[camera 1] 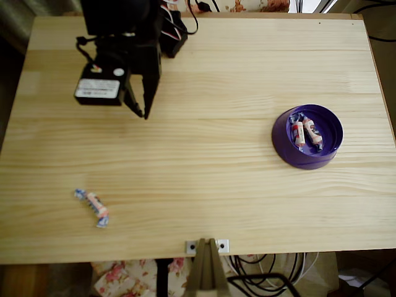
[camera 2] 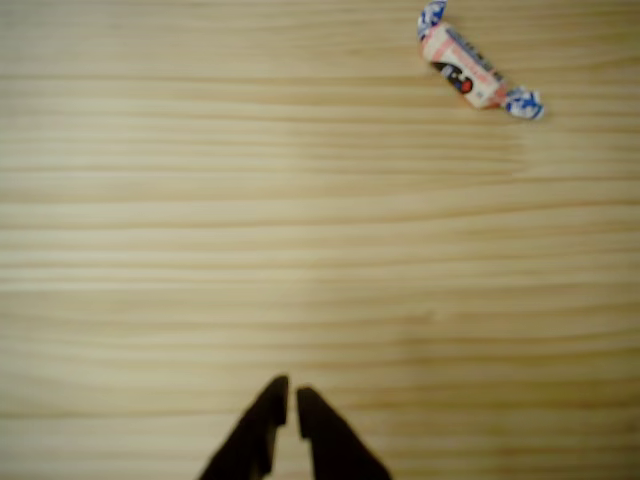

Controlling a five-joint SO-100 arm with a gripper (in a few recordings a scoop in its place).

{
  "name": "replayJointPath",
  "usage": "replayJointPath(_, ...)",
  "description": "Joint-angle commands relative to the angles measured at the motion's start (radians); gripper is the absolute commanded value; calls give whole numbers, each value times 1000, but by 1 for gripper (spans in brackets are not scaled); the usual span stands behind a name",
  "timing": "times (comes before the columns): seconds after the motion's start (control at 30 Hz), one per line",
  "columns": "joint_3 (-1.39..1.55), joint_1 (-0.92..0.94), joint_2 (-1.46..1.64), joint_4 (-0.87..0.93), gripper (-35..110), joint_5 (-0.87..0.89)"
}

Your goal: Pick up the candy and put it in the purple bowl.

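the pale wooden table (camera 1: 204,154) carries it all. the black arm (camera 1: 120,37) hangs over the far left corner, its gripper (camera 1: 143,111) empty, tips drawn nearly together, a thin gap showing in the wrist view. the purple bowl (camera 1: 281,145) sits near the right edge holding two candies (camera 1: 305,132). one candy (camera 1: 93,207) lies toward the near left corner, well apart from the gripper

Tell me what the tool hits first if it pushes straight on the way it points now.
Probably bare table. In the wrist view the tool points up the middle, and the candy lies well off to the right of that line; depth is unclear.
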Motion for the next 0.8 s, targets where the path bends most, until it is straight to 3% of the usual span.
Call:
replayJointPath(0.0, -12, 6, 14, 2, 0, -3)
replayJointPath(0.47, -77, -11, 14, 20, 0, -69)
replayJointPath(0.53, -123, 48, 14, 0, 0, -267)
replayJointPath(0.63, -138, 141, 14, -94, 0, -293)
replayJointPath(0.77, -199, 164, 14, -25, 0, -333)
